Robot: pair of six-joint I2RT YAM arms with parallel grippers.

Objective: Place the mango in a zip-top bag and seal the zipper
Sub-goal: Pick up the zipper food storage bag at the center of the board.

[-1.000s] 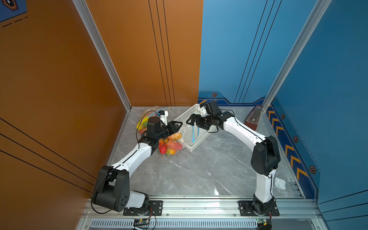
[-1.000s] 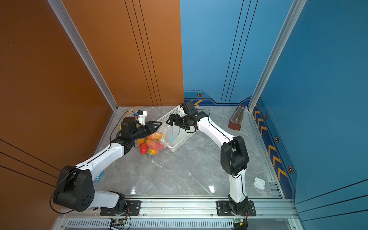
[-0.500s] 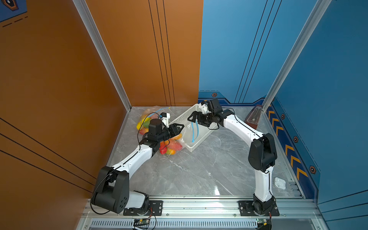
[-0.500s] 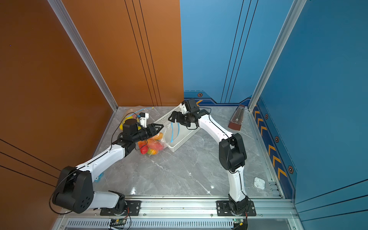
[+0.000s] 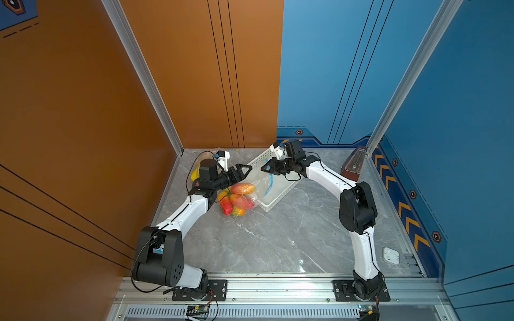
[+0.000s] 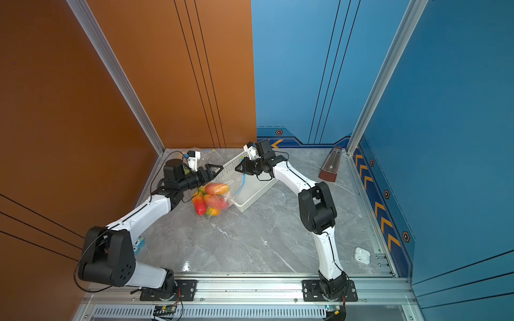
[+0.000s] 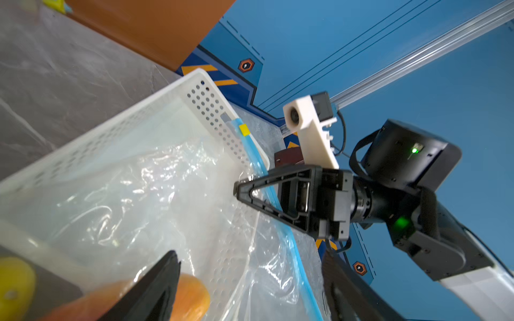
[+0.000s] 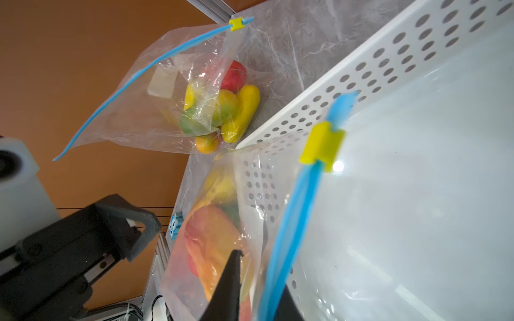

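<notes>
A clear zip-top bag (image 5: 254, 191) with a blue zipper strip (image 8: 289, 222) and a yellow slider (image 8: 322, 146) holds several red-orange mangoes (image 5: 242, 189) and leans over the white basket's near wall. My right gripper (image 8: 258, 278) is shut on the bag's zipper strip above the basket; both top views show its tips together (image 5: 262, 168) (image 6: 236, 168). Just left of it, my left gripper (image 7: 250, 254) stands open above the mangoes (image 6: 216, 189), its fingers wide apart with only loose plastic between them and gripping nothing.
The white perforated basket (image 5: 278, 194) sits mid-back on the grey marble floor. A second zip-top bag of mangoes (image 8: 194, 91) lies by the orange wall behind my left arm. A brown metronome (image 5: 354, 164) stands back right, and a small white object (image 5: 390, 255) lies front right.
My right gripper has closed on the bag's zipper strip. My left gripper has opened wide, and it sits at about the same height as before.
</notes>
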